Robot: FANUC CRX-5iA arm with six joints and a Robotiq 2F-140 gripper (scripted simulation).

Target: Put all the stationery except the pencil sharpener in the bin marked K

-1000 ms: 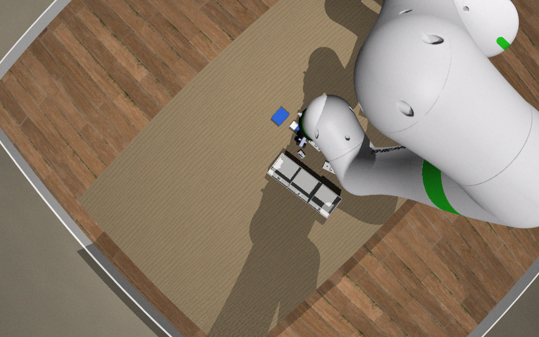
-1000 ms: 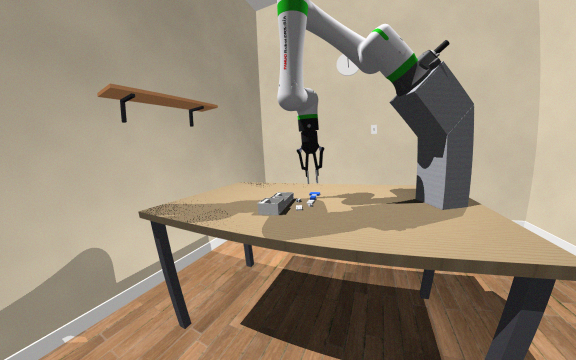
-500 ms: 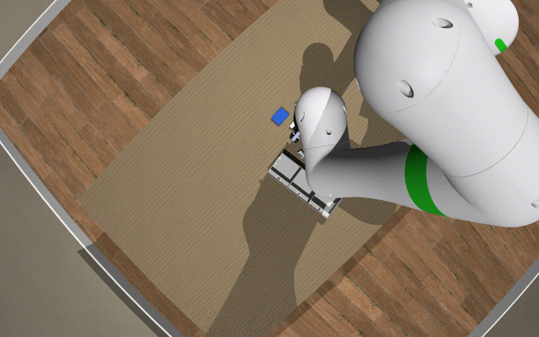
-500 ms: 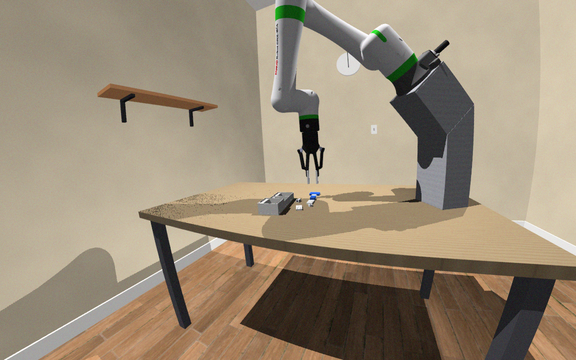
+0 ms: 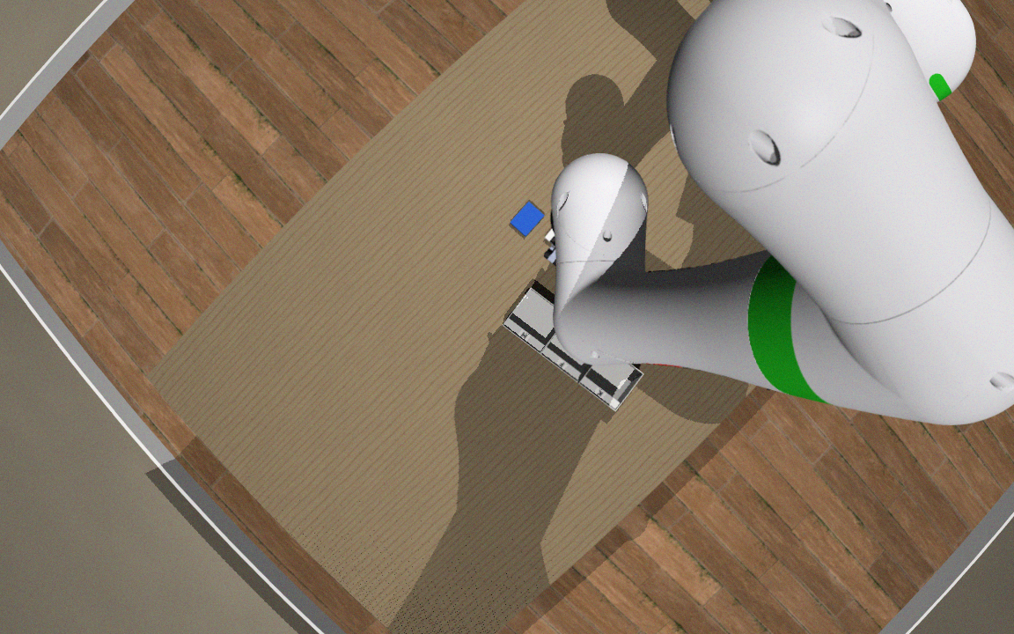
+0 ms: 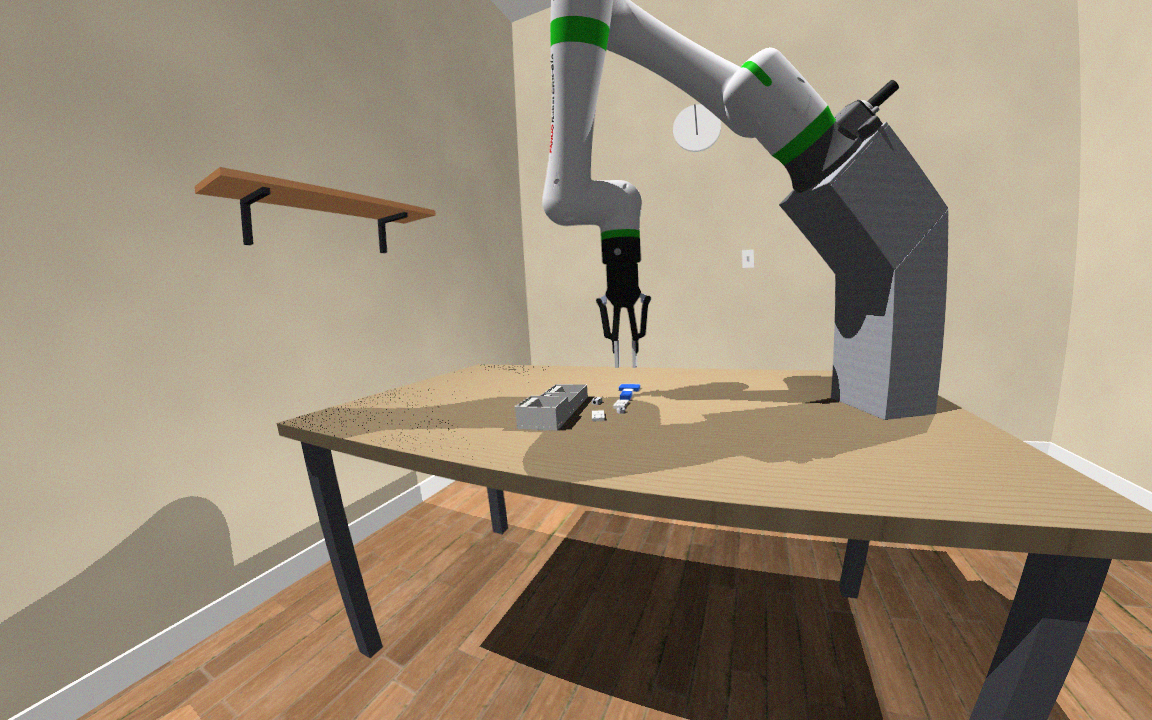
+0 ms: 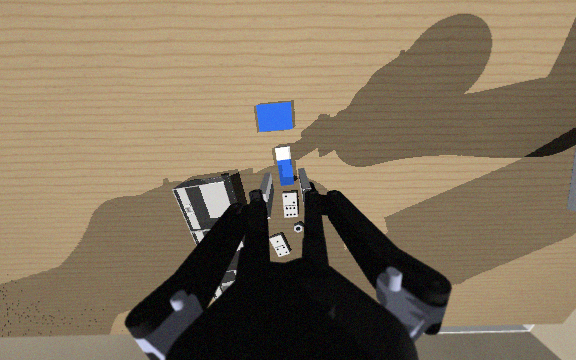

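Note:
My gripper [image 7: 285, 180] [image 6: 625, 360] hangs above the table, fingers pointing down, a narrow gap between them and nothing in it. Below it in the wrist view lies a blue and white eraser [image 7: 284, 166]. A flat blue square pad [image 7: 274, 116] [image 5: 527, 218] [image 6: 629, 387] lies just beyond the eraser. A row of three small grey bins [image 7: 207, 197] [image 5: 528, 313] [image 6: 537, 416] stands to the left of the gripper; I cannot read their marks. In the top view the arm's wrist hides the gripper and most of the eraser.
Two white dominoes [image 7: 290, 204] [image 7: 280, 244] and a small hex nut [image 7: 298, 227] lie in front of the eraser, to the right of the bins. The grey robot base [image 6: 889, 295] stands at the back right of the table [image 6: 741, 465]. A wall shelf [image 6: 311, 195] hangs at the left.

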